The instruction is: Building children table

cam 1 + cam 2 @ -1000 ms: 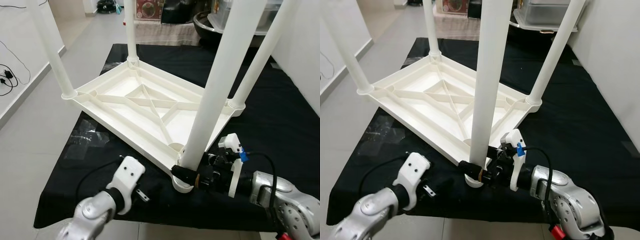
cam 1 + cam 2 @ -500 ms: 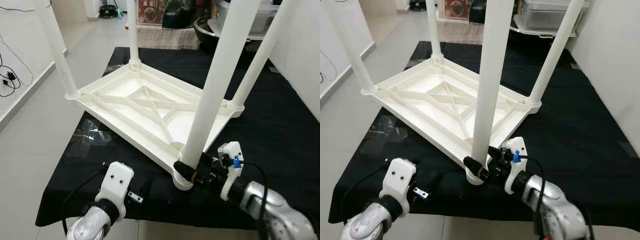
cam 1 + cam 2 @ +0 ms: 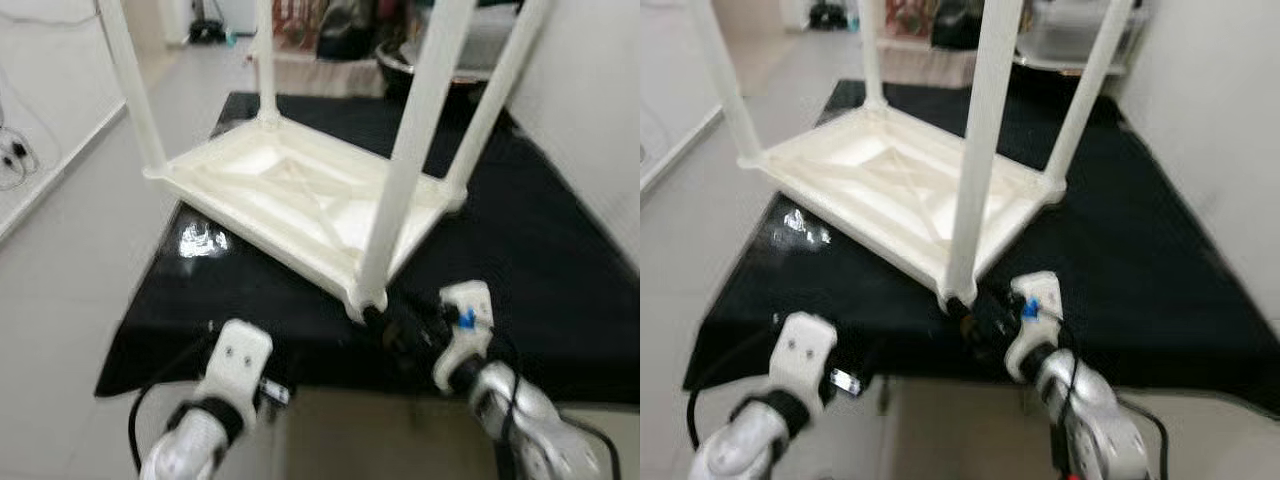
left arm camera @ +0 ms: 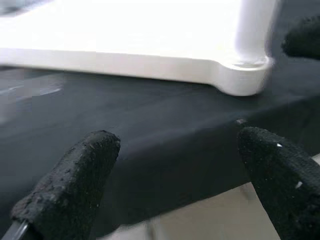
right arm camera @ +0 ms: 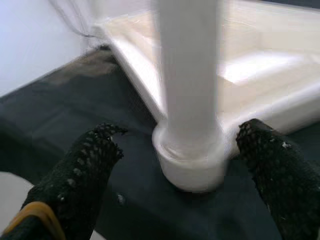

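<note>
Children's table [image 3: 300, 195] is lying upside down on the black cloth [image 3: 520, 250], white top face down, four white legs pointing up. All four legs are looking seated in their corner sockets, so assembly is reading as nearly done; probably only checking the near leg [image 3: 395, 190] and flipping the table upright are remaining, judging from these frames. Head views are blurry, so fit of the sockets is hard to confirm.

Near corner socket [image 5: 192, 160] is sitting close to the cloth's front edge, at about 6 o'clock of the tabletop. Right gripper [image 5: 190, 165] is sitting just off that corner, at roughly 5 o'clock from the leg base in the head view. Its jaws are spread wide, one black finger [image 5: 90, 165] on each side of the leg base, apart from it, gripping nothing.

Left gripper [image 4: 175, 170] is hovering low at the cloth's front edge, at about 7 o'clock from the table, well apart from it. Its jaws are also spread, empty, aiming toward the same corner across the cloth. Grey floor [image 3: 70, 290] is showing at 9 o'clock.
</note>
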Motion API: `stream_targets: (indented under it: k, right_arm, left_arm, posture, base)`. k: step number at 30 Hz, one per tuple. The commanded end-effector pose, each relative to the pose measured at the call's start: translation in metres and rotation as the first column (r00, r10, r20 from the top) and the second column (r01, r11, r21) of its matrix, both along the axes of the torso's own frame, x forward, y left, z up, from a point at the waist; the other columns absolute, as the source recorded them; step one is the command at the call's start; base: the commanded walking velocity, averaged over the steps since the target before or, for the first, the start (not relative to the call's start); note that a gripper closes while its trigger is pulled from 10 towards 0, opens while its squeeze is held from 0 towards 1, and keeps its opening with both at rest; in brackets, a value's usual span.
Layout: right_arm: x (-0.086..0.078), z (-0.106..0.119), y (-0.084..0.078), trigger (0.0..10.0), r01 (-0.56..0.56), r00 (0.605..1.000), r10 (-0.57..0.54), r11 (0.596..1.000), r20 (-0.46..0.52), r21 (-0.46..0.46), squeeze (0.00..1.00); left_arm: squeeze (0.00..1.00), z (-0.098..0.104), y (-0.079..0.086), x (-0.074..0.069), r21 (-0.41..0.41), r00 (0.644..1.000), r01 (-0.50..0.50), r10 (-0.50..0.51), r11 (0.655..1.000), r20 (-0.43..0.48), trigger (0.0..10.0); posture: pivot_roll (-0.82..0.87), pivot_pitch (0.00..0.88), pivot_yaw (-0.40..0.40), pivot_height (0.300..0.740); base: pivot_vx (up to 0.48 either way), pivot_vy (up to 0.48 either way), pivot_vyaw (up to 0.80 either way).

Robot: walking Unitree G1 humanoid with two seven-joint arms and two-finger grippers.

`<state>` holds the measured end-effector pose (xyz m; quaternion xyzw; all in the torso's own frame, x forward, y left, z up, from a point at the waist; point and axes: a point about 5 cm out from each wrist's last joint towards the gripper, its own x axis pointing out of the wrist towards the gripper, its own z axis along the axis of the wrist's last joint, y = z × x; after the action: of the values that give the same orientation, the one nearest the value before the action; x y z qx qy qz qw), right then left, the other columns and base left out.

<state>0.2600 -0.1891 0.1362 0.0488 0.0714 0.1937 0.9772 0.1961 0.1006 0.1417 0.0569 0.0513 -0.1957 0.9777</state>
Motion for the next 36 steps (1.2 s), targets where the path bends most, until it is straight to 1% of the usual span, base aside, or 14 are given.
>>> stream_targets:
  k: [1, 4, 8, 12, 18, 19, 23, 25, 27, 28, 29, 31, 33, 36]
  right_arm:
    - [0.001, -0.004, -0.002, 10.0, 0.021, 1.000, -0.021, 1.000, -0.003, 0.000, 0.00]
    - [0.009, 0.006, -0.006, 10.0, 0.059, 0.997, -0.060, 0.998, 0.042, 0.019, 0.00]
    - [0.002, 0.005, 0.020, 10.0, -0.001, 0.999, -0.001, 0.998, 0.045, 0.057, 0.00]
    - [-0.003, -0.001, 0.030, 10.0, -0.020, 0.999, 0.018, 0.998, 0.034, 0.053, 0.00]
    - [-0.003, -0.004, 0.030, 10.0, -0.023, 0.999, 0.021, 0.999, 0.031, 0.042, 0.00]
    - [0.000, -0.004, 0.022, 10.0, 0.006, 0.999, -0.007, 0.999, 0.037, 0.033, 0.00]
    - [0.003, -0.003, 0.016, 10.0, 0.020, 0.999, -0.020, 1.000, 0.041, 0.002, 0.00]
    - [0.007, -0.003, 0.004, 10.0, 0.044, 0.998, -0.042, 0.998, 0.043, -0.038, 0.00]
    - [0.007, -0.003, 0.004, 10.0, 0.044, 0.998, -0.042, 0.998, 0.043, -0.038, 0.00]
    - [0.011, -0.003, -0.004, 10.0, 0.066, 0.997, -0.064, 0.996, 0.045, -0.061, 0.00]
    - [0.017, -0.002, -0.022, 10.0, 0.113, 0.993, -0.108, 0.988, 0.054, -0.104, 0.00]
    - [0.017, -0.002, -0.022, 10.0, 0.113, 0.993, -0.108, 0.988, 0.054, -0.104, 0.00]
    - [0.026, 0.002, -0.051, 10.0, 0.200, 0.979, -0.189, 0.965, 0.076, -0.167, 0.00]
    - [0.030, 0.004, -0.065, 10.0, 0.241, 0.970, -0.229, 0.952, 0.085, -0.189, 0.00]
  left_arm:
    - [0.00, -0.011, 0.000, -0.002, 0.018, 0.998, 0.000, 0.001, 1.000, -0.055, 10.0]
    - [0.00, -0.010, 0.003, -0.001, 0.017, 0.998, -0.032, 0.033, 0.999, -0.052, 10.0]
    - [0.00, -0.011, 0.004, -0.001, 0.013, 0.998, -0.036, 0.037, 0.999, -0.056, 10.0]
    - [0.00, -0.011, 0.003, -0.002, 0.009, 0.998, -0.024, 0.025, 1.000, -0.063, 10.0]
    - [0.00, -0.014, 0.001, -0.002, 0.017, 0.997, -0.015, 0.016, 1.000, -0.073, 10.0]
    - [0.00, -0.014, 0.001, -0.002, 0.017, 0.997, -0.015, 0.016, 1.000, -0.076, 10.0]
    - [0.00, -0.014, 0.001, -0.002, 0.014, 0.997, -0.014, 0.016, 1.000, -0.077, 10.0]
    - [0.00, -0.015, 0.000, -0.001, 0.026, 0.997, 0.003, -0.001, 1.000, -0.075, 10.0]
    - [0.00, -0.015, 0.000, -0.001, 0.026, 0.997, 0.003, -0.001, 1.000, -0.075, 10.0]
    - [0.00, -0.014, 0.000, -0.001, 0.026, 0.997, -0.010, 0.012, 1.000, -0.074, 10.0]
    - [0.00, -0.015, 0.000, -0.001, 0.034, 0.997, -0.010, 0.013, 0.999, -0.075, 10.0]
    - [0.00, -0.015, 0.000, -0.001, 0.034, 0.997, -0.010, 0.013, 0.999, -0.075, 10.0]
    - [0.00, -0.016, -0.001, -0.002, 0.042, 0.997, -0.007, 0.010, 0.999, -0.079, 10.0]
    - [0.00, -0.017, -0.001, -0.003, 0.039, 0.997, -0.010, 0.014, 0.999, -0.081, 10.0]
  posture:
    - [0.07, 0.063, -0.063, 0.740]
    - [0.07, 0.075, -0.062, 0.740]
    - [0.07, 0.083, -0.064, 0.740]
    - [0.07, 0.083, -0.066, 0.740]
    - [0.07, 0.084, -0.068, 0.740]
    - [0.07, 0.088, -0.067, 0.740]
    - [0.07, 0.087, -0.069, 0.740]
    - [0.07, 0.085, -0.068, 0.740]
    - [0.07, 0.085, -0.068, 0.740]
    - [0.07, 0.081, -0.070, 0.740]
    - [0.07, 0.079, -0.071, 0.740]
    - [0.07, 0.079, -0.071, 0.740]
    - [0.07, 0.077, -0.072, 0.740]
    - [0.08, 0.077, -0.071, 0.740]
  base:
    - [0.000, 0.000, 0.00]
    - [0.000, 0.000, 0.00]
    - [0.000, -0.126, 0.00]
    - [0.152, -0.307, 0.00]
    - [0.299, -0.371, 0.00]
    - [0.304, -0.368, 0.00]
    - [0.326, -0.348, 0.00]
    - [0.311, -0.362, 0.00]
    - [0.307, -0.364, 0.00]
    - [0.247, 0.000, 0.00]
    - [0.000, 0.000, 0.00]
    - [0.000, 0.000, 0.00]
    - [0.000, 0.000, 0.00]
    - [0.000, 0.000, 0.00]
